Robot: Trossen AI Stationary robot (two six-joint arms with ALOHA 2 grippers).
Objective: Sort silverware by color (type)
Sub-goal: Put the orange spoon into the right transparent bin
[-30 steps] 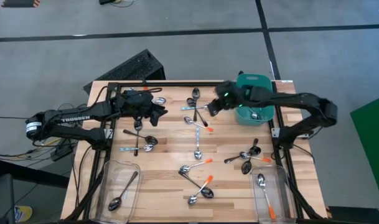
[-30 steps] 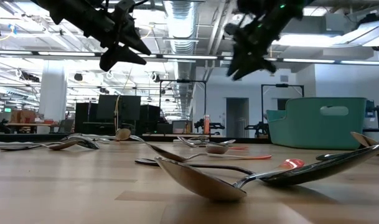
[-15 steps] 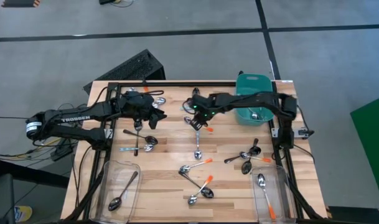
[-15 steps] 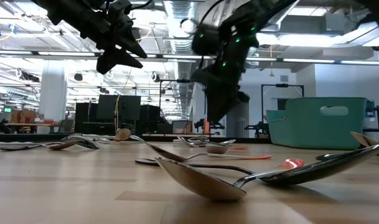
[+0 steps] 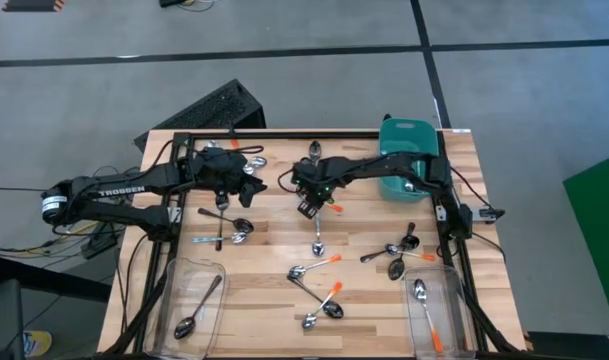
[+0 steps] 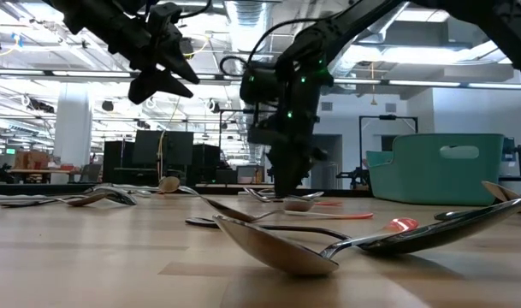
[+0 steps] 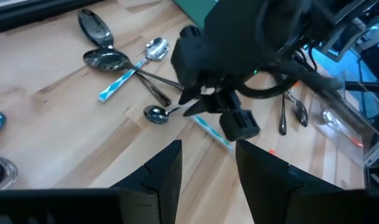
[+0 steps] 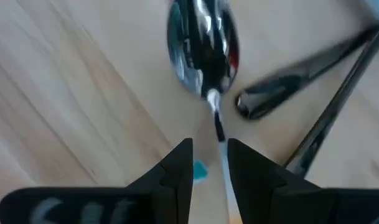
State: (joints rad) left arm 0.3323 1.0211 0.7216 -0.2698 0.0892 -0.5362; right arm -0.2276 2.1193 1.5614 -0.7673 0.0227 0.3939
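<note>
Spoons lie scattered over the wooden table (image 5: 274, 240). My right gripper (image 5: 306, 204) points down over the middle far part, low over a spoon with a shiny bowl (image 8: 201, 53) and a pale handle (image 7: 212, 134) with an orange end. It is open, and its fingers stand either side of that handle just behind the bowl. A dark-handled spoon (image 8: 289, 93) lies close beside it. My left gripper (image 5: 248, 186) hangs open and empty well above the table's far left (image 6: 162, 75). My right gripper comes at the spoon from above, pointing down, one finger on each side of the handle (image 8: 221, 169) just behind the bowl, lying across it. The spoon lies flat on the table. I cannot tell whether a finger touches it.
A teal tub (image 5: 409, 172) stands at the far right. Clear bins sit at the near left (image 5: 192, 300) and near right (image 5: 434, 312), each with spoons inside. More spoons lie at the left (image 5: 222, 232), the middle (image 5: 319, 275) and the right (image 5: 399, 250).
My right gripper has swung from beside the teal tub toward the table's left and come down. It has tipped from slanting to pointing down and now stands low over the orange-ended spoon. My left gripper has stayed where it was.
</note>
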